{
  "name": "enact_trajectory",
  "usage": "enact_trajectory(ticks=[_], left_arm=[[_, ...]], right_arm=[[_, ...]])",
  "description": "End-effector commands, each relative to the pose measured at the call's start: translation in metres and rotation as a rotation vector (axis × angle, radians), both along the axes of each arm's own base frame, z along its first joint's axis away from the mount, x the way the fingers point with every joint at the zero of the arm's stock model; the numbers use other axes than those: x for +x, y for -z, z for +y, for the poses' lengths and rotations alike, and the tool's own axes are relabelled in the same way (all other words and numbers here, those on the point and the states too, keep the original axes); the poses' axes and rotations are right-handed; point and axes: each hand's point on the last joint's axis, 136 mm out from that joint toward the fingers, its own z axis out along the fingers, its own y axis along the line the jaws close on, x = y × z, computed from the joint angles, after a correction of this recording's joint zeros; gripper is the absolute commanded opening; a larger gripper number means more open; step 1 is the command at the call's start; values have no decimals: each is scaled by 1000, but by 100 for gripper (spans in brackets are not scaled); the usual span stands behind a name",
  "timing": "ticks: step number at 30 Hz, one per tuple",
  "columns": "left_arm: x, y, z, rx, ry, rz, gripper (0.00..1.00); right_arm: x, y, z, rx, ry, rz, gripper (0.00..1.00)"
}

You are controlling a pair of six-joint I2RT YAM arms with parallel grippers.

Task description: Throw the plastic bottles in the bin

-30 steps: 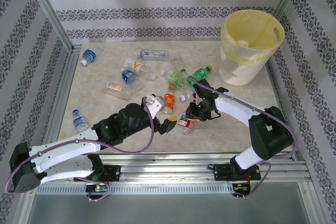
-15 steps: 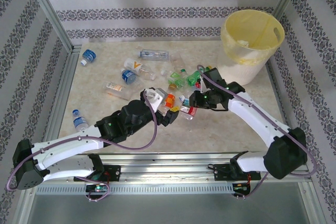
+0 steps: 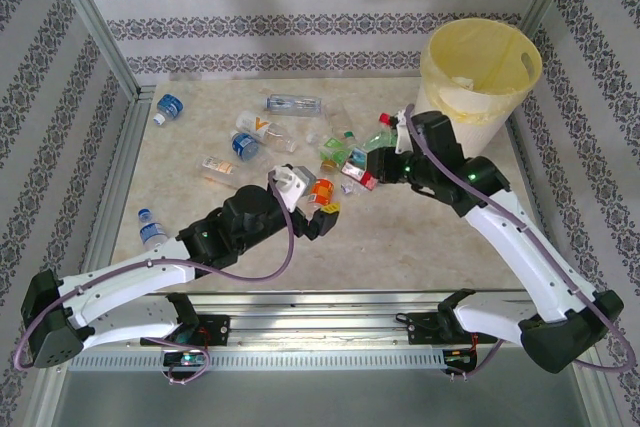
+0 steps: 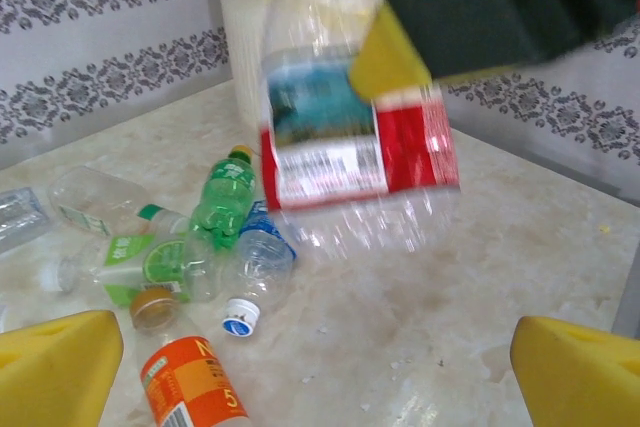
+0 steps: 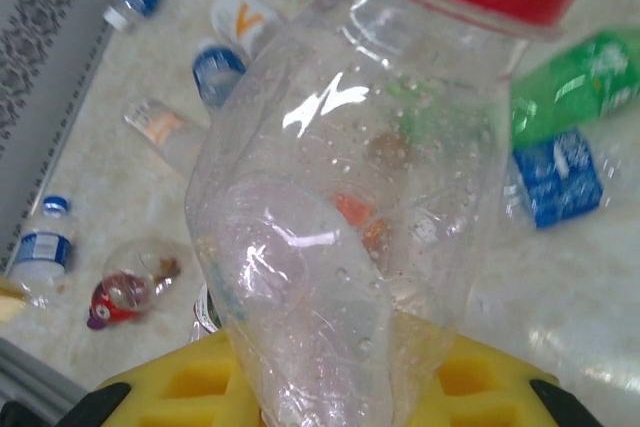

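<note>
The right end effector is clenched on a clear red-labelled bottle, held above mid-tabletop near the bin in the far right corner. The left end effector hovers released, just beside an orange-labelled bottle; other bottles lie scattered toward the far left.

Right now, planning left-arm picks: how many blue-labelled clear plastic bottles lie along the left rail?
2: one blue-labelled bottle in the far-left corner, another beside the left arm, which may hide more.

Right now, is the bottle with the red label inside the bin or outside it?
Outside: the right arm's jaws hold the red-label bottle in the air, short of the bin.
</note>
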Motion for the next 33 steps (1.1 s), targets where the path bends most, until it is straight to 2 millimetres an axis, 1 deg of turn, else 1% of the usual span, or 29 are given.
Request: enact_trajectory(ticks=[1, 6, 7, 9, 11, 12, 17, 26, 30, 33], left_arm=[[1, -2, -8, -66, 28, -1, 100], [9, -2, -16, -97, 24, -14, 100], [9, -2, -18, -91, 33, -13, 100], [9, -1, -23, -77, 52, -10, 100], [10, 1, -25, -69, 55, -6, 100], [11, 0, -25, -73, 55, -9, 100], [15, -4, -22, -87, 36, -16, 100], [17, -4, -22, -89, 27, -3, 100], [18, -5, -20, -90, 20, -2, 100], [18, -4, -18, -84, 11, -1, 100]], right_arm=[[10, -45, -9, -36, 18, -169, 12], [26, -92, -14, -78, 31, -308, 12], [31, -101, -17, -90, 45, -333, 10], [39, -115, -26, -110, 85, -374, 7], [47, -132, -34, -114, 114, -417, 7], [50, -139, -37, -117, 123, -437, 7], [62, -184, -59, -148, 187, -573, 6], [77, -254, -103, -226, 336, -795, 4], [75, -283, -121, -250, 411, -887, 3], [74, -299, -135, -261, 469, -941, 2]])
